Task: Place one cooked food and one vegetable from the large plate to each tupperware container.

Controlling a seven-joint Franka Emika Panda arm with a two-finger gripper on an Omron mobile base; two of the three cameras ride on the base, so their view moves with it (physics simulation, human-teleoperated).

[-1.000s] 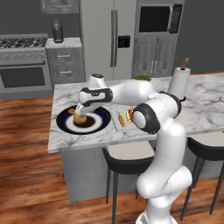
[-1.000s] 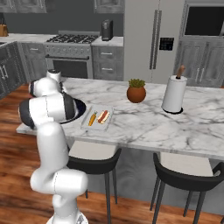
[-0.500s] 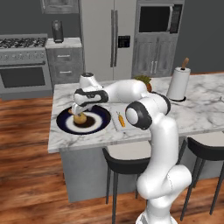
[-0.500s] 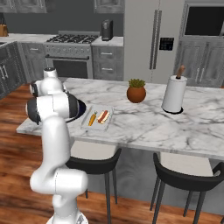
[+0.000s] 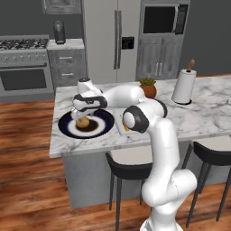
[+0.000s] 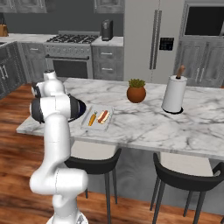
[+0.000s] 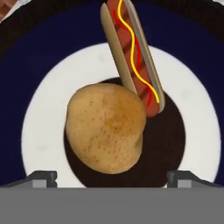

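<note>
The large plate [image 5: 101, 127], dark navy with a pale ring, lies near the left end of the marble island. On it are a brown potato [image 7: 106, 127] and a hot dog [image 7: 133, 52] in a bun, which touches the potato's far side. My gripper [image 5: 82, 118] hangs open straight over the potato, and its fingertips [image 7: 43, 178] stand to either side of it, low over the plate's dark centre. Just right of the plate, one tupperware container [image 6: 87, 126] holds a carrot [image 6: 92, 118] and a hot dog [image 6: 103, 116]. My own arm hides part of the plate in the right base view.
A potted plant [image 5: 148, 87] and a paper towel roll [image 5: 184, 85] stand further right on the island [image 5: 198, 119]. Black stools [image 5: 128, 163] sit under its front edge. The plate is close to the island's left and front edges.
The elbow has swung left and the hand has settled lower over the potato. The jaws have stayed open, and the food has not moved.
</note>
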